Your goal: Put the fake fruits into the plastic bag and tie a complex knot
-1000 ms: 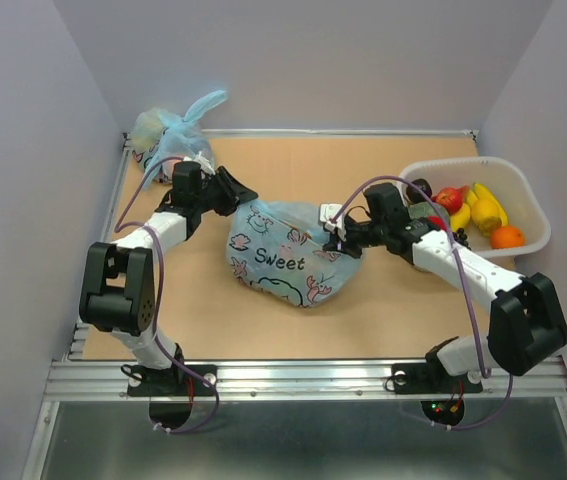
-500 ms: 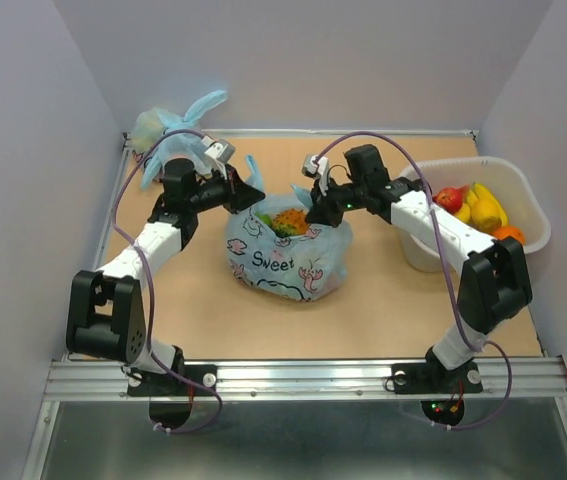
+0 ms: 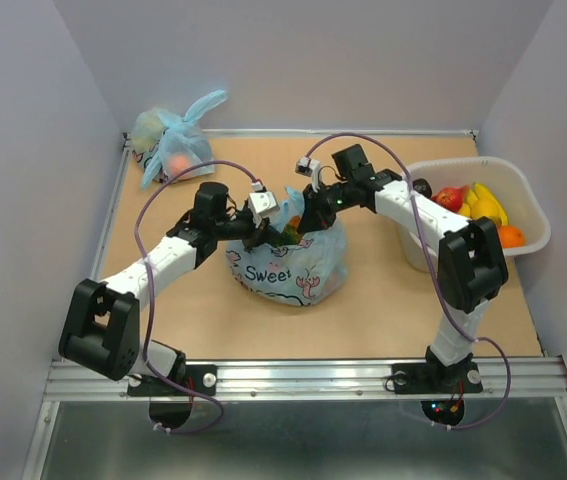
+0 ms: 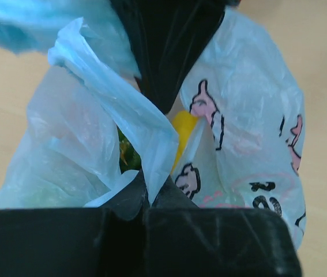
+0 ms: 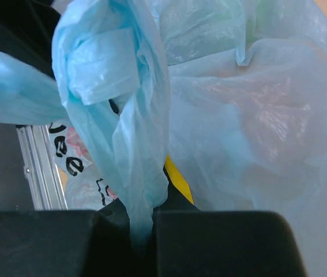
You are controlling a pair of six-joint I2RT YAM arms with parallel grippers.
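The light-blue plastic bag point(image 3: 293, 262) with pink-and-dark cartoon figures stands bunched at the table's middle, with fake fruits point(image 3: 290, 231) showing in its open top. My left gripper point(image 3: 261, 226) is shut on the bag's left handle point(image 4: 146, 144) just above the bag. My right gripper point(image 3: 309, 205) is shut on the right handle point(image 5: 134, 150) at the bag's upper right. Both grippers meet over the bag's mouth. A yellow fruit point(image 4: 183, 133) shows inside in the left wrist view, and it also shows in the right wrist view point(image 5: 177, 182). No knot shows.
A clear plastic tub point(image 3: 528, 200) at the right holds more fake fruits point(image 3: 478, 210): a red one, bananas, an orange. A smaller tied light-blue bag point(image 3: 171, 140) lies at the back left corner. Grey walls close in the table.
Both grippers have lifted the bag's handles and drawn together over the bag. The bag has gone from lying flat and wide to standing bunched and narrower.
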